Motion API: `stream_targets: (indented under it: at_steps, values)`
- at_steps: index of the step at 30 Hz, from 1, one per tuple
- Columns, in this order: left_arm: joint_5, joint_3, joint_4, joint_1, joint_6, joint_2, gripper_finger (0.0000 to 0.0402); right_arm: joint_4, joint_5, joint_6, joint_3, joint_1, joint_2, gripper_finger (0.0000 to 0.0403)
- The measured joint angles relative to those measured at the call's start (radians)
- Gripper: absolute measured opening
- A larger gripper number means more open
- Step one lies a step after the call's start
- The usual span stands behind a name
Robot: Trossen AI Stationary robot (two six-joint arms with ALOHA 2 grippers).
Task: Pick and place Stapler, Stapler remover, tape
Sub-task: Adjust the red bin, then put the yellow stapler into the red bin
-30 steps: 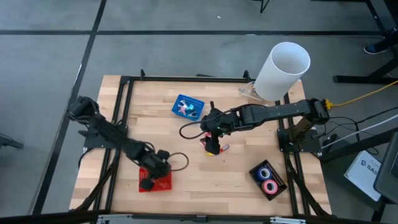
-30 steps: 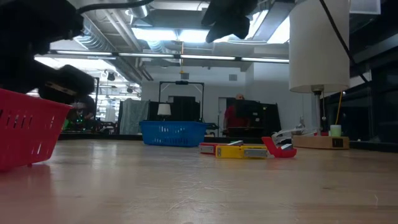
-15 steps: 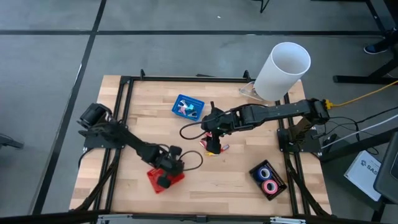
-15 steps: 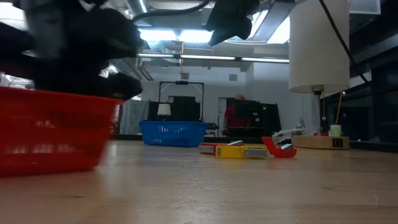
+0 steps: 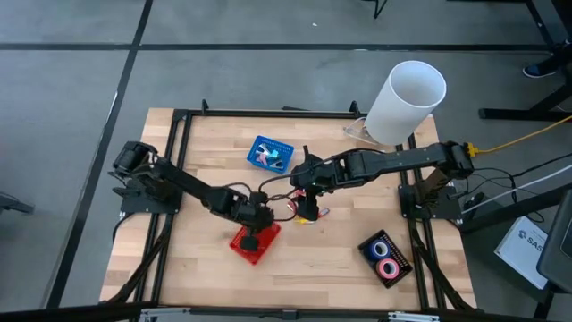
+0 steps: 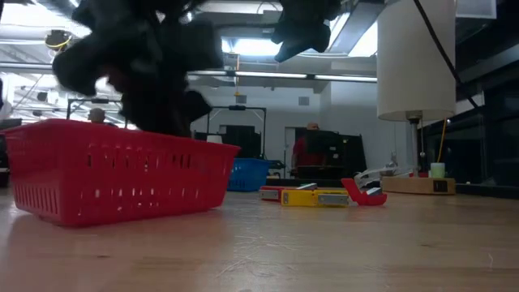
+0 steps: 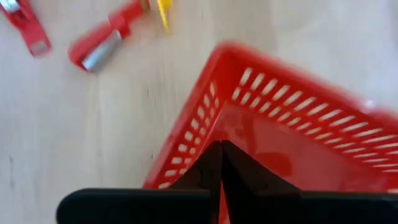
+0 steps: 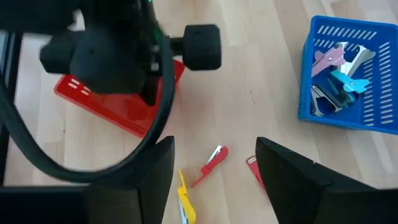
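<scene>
The left gripper (image 5: 253, 240), jaws pressed together on the wall of the red basket (image 5: 264, 251), holds that basket at centre frame in the high view. Just to its upper right the right gripper (image 5: 307, 207) hangs with jaws spread, holding nothing. Directly beneath those jaws on the tabletop (image 5: 349, 268) lie the small staplers: a red one (image 8: 210, 165) running diagonally, a yellow one (image 8: 184, 202) and another red piece (image 8: 254, 168) beside it. The right arm is clearly nearer. The tape rolls (image 5: 385, 258) sit in a black tray at lower right.
</scene>
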Motion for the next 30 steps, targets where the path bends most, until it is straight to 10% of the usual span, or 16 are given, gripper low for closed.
stream_targets:
  at_steps: [12, 22, 30]
  values:
    - [-0.094, -0.245, 0.216, 0.006, -0.029, -0.364, 0.0005, -0.006, -0.004, -0.024, 0.001, 0.0, 0.0, 0.0227]
    - [-0.178, -0.637, 0.297, 0.005, -0.384, -0.759, 0.0011, -0.006, -0.004, -0.072, 0.001, 0.0, 0.0, 0.0227]
    - [-0.215, -0.763, 0.308, 0.005, -0.388, -0.843, 0.0011, -0.006, -0.003, -0.089, 0.001, 0.0, 0.0, 0.0227]
